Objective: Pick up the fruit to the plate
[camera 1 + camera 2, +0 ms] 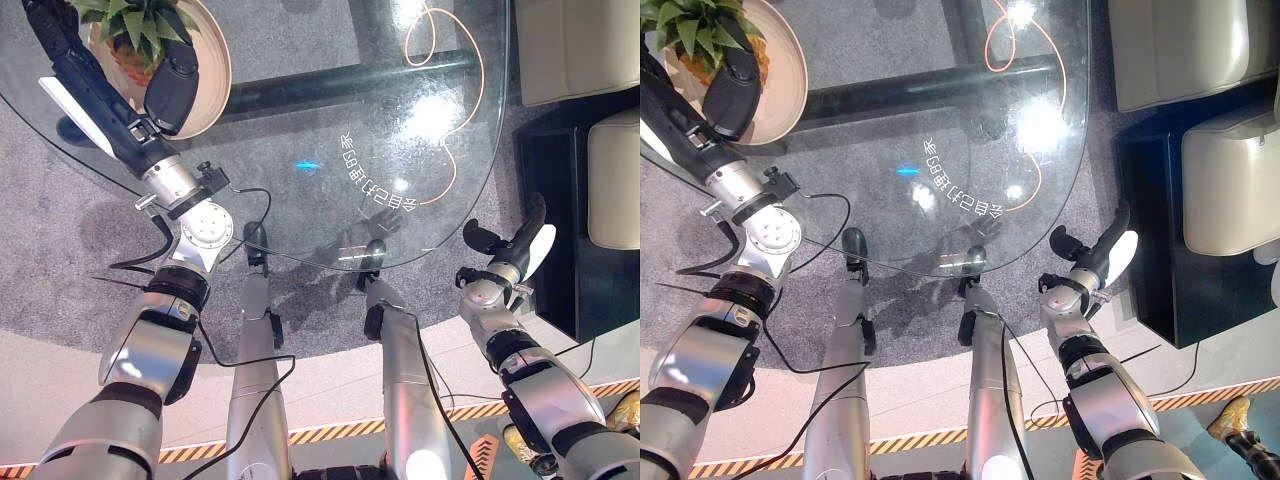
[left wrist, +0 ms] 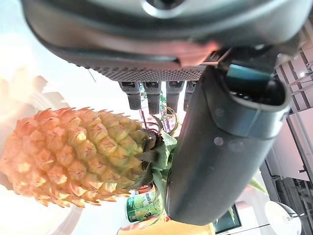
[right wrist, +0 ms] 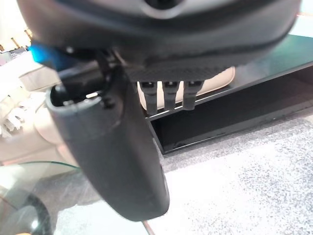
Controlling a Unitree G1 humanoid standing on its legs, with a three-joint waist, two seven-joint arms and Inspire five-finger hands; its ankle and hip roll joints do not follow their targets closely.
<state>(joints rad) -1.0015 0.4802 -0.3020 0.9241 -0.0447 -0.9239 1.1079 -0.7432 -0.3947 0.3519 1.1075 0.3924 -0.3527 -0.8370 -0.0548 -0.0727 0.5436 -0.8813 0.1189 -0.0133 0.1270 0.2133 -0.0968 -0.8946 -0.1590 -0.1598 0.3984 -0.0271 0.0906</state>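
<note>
Right hand is hanging over grey carpet, fingers straight and holding nothing. A black low cabinet is sitting beyond them, the glass table's edge curving nearby.

Looks like lounge or showroom sitting area. Round glass table on dark tubular base, centre to 12 o'clock. Grey carpet beneath it, pale hard floor nearer, striped hazard tape at 6 o'clock. Cream upholstered seats and low black cabinet at 3 o'clock. Orange cable looped on glass near 1 o'clock.
</note>
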